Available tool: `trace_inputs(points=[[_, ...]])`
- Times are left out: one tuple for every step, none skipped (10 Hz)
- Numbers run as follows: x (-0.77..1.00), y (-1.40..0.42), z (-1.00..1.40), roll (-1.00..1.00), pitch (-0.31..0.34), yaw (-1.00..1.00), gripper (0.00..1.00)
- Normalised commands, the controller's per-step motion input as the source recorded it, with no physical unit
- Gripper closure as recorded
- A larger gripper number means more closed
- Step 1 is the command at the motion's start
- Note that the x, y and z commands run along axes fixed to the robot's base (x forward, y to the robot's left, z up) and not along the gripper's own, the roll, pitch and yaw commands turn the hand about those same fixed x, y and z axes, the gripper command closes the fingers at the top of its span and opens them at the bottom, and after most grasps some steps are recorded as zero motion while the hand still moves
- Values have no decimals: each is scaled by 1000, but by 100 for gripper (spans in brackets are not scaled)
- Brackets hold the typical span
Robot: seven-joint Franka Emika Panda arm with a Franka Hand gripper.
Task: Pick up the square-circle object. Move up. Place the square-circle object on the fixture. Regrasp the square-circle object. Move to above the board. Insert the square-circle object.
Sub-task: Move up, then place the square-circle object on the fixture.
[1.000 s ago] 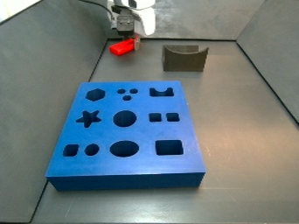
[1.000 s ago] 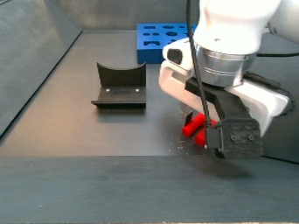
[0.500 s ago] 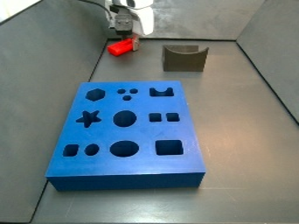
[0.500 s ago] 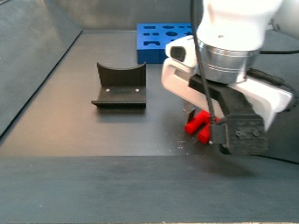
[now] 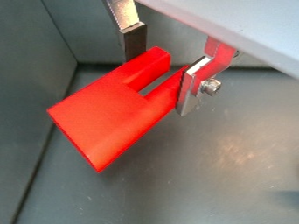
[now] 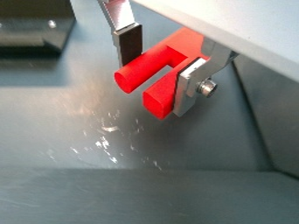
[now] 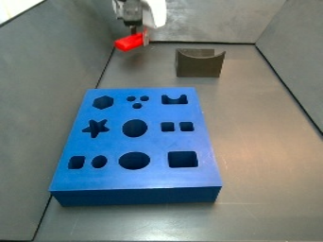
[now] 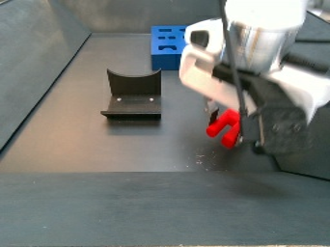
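Tool (image 5: 163,74) clamped on the square-circle object (image 5: 117,114), lifted clear of the grey floor, beyond the board's (image 7: 139,142) far edge, left of the fixture (image 7: 199,62). Object: glossy red plastic block, one round and one square prong (image 6: 158,74). Board matte blue with shaped cut-outs.

A lab test cell: bare grey walled floor (image 7: 252,113) holding a blue board (image 7: 136,142) and the fixture (image 7: 198,62).

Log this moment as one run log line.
pincer shut on square-circle object | lifted off floor | fixture empty | board untouched
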Motion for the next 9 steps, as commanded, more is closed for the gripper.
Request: trace_inputs(points=[[-15, -7, 308, -3, 39, -17, 100], [0, 0, 1000, 0, 0, 0, 100], [9, 5, 1000, 10, -12, 1, 100], [-7, 0, 1000, 1, 17, -1, 100], [-9, 2, 1000, 2, 26, -3, 100], [-13, 3, 1000, 3, 39, -6, 100], [-15, 4, 1000, 5, 46, -10, 100], [-19, 5, 1000, 9, 51, -12, 100], [-19, 7, 1000, 11, 51, -12, 100]])
